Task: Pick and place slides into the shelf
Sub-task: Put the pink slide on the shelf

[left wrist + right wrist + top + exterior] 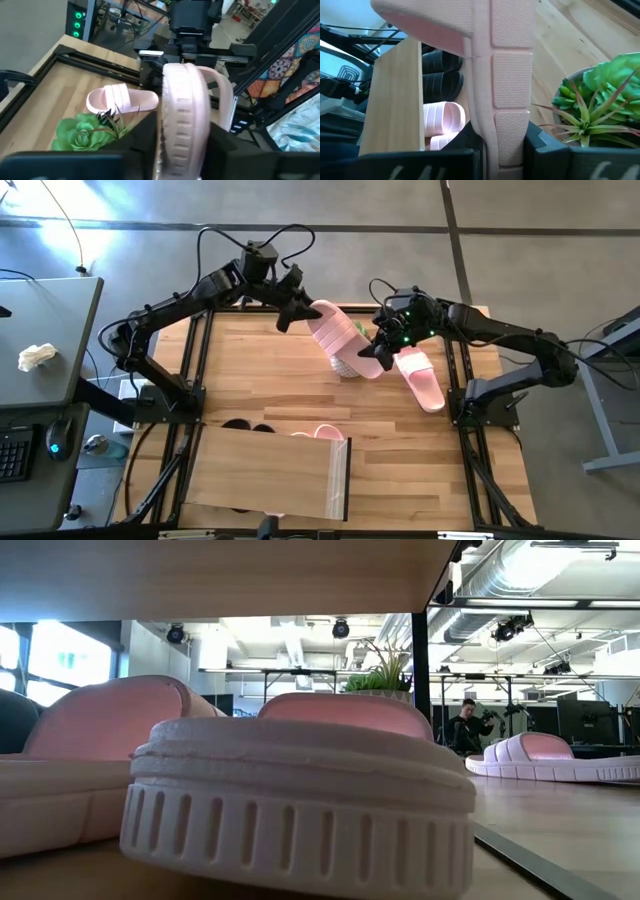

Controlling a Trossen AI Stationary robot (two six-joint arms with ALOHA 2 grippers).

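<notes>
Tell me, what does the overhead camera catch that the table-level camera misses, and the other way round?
Only the high view shows both arms: the left gripper and right gripper both clamp one pink slide lifted above the potted plant, and the shelf top is seen whole. Only the low view shows a person in the room behind and looks under the shelf at a pink slide's ribbed sole. Both show the second pink slide lying on the table.

One pink slide (335,332) is raised on edge over the table's far middle; another (420,377) lies flat near its right edge. Black (247,425) and pink slides (322,433) sit inside the plywood shelf (262,472) at the near edge.
</notes>
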